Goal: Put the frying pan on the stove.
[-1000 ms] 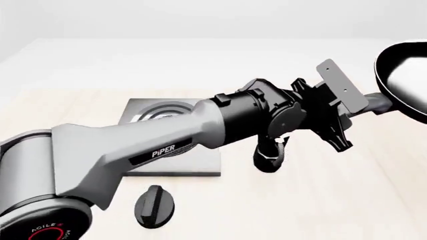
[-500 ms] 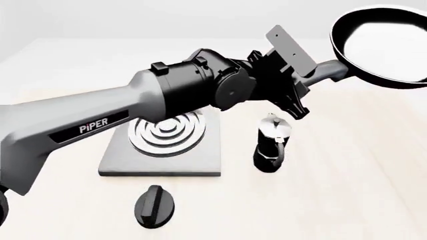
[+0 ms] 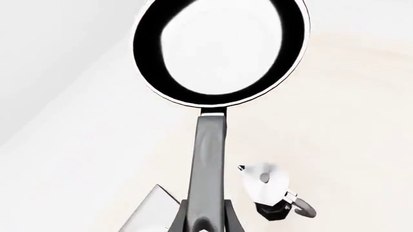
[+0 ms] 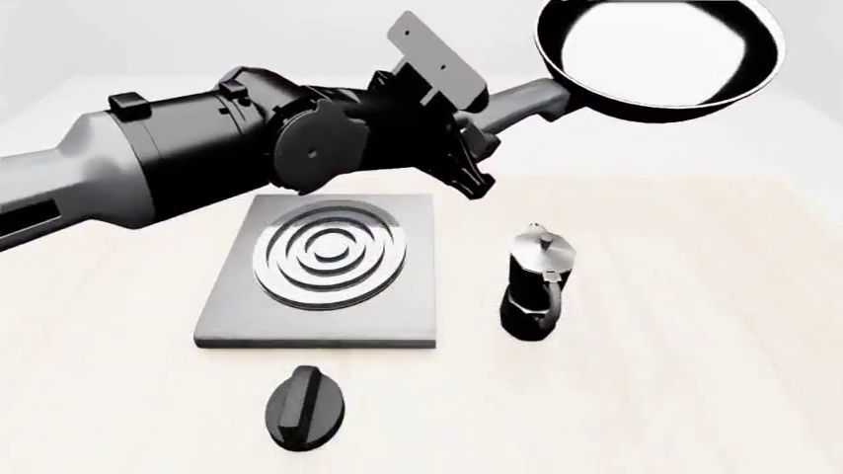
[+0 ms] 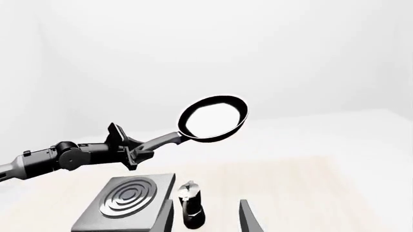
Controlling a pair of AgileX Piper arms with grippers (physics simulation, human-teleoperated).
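The frying pan (image 4: pixel 658 54) hangs high in the air above the table's far right, black with a pale glossy inside. My left gripper (image 4: pixel 485 120) is shut on its long grey handle (image 3: pixel 208 159), and the pan (image 3: pixel 219 48) stretches out beyond the fingers. The stove (image 4: pixel 327 269), a grey slab with concentric burner rings, lies flat on the table, below and to the left of the pan. In the right wrist view the pan (image 5: pixel 214 118) floats up and to the right of the stove (image 5: pixel 125 200). My right gripper (image 5: pixel 206 205) is open and holds nothing; the front view does not show it.
A black-and-silver moka pot (image 4: pixel 538 281) stands just right of the stove, roughly under the pan's handle. A small black oval knob (image 4: pixel 307 405) lies in front of the stove, near the table's front edge. The left arm (image 4: pixel 172 163) spans the scene above the stove's far side.
The left arm has swung left and upward with the pan in its grip. The pan has moved from the right edge toward the middle, and the stove is now uncovered.
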